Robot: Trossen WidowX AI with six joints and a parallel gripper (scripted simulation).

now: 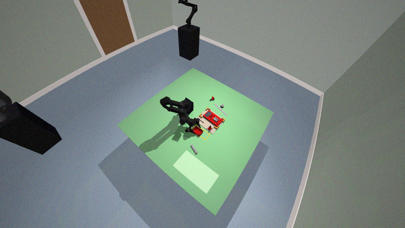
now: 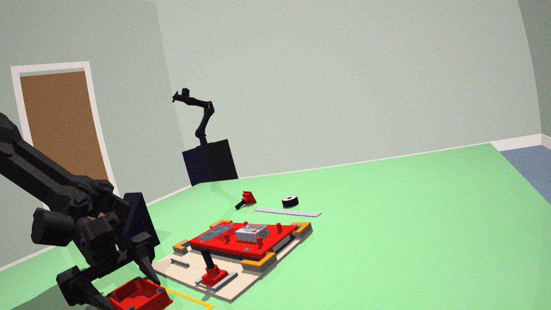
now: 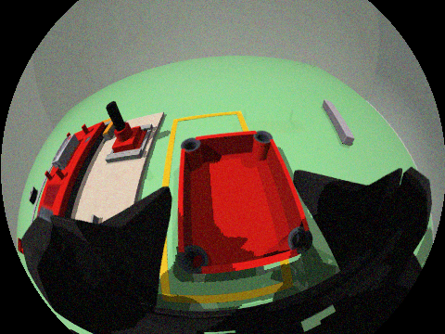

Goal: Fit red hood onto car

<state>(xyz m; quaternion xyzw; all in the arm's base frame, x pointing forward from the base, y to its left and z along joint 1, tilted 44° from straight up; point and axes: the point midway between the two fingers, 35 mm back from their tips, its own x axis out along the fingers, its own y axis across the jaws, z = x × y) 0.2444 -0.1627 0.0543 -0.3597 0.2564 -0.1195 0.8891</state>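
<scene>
The red hood [image 1: 197, 130] [image 2: 136, 295] [image 3: 237, 204] lies on the green table with its hollow side up, a dark hole in each corner boss, partly inside a yellow outline [image 2: 188, 299] [image 3: 207, 119]. My gripper [image 1: 194, 129] [image 2: 127, 292] [image 3: 235, 185] is open and low over it, one finger on each long side. I cannot tell whether the fingers touch it. The red chassis [image 1: 211, 116] [image 2: 231, 237] [image 3: 58, 173] sits in the jig [image 2: 184, 269] with orange corner blocks [image 2: 258, 262]. The grey engine block [image 2: 251, 232] is on the deck among short red pegs [image 2: 260, 242].
A red toggle clamp [image 2: 212, 273] [image 3: 126, 136] stands on the jig board near the hood. Behind the jig lie a red-black tool [image 2: 246, 199], a black wheel [image 2: 290, 201] and a grey strip [image 2: 287, 212]. A grey bar [image 1: 194, 149] [image 3: 337, 122] lies beyond the hood. A second arm's pedestal [image 2: 209, 162] stands off the table.
</scene>
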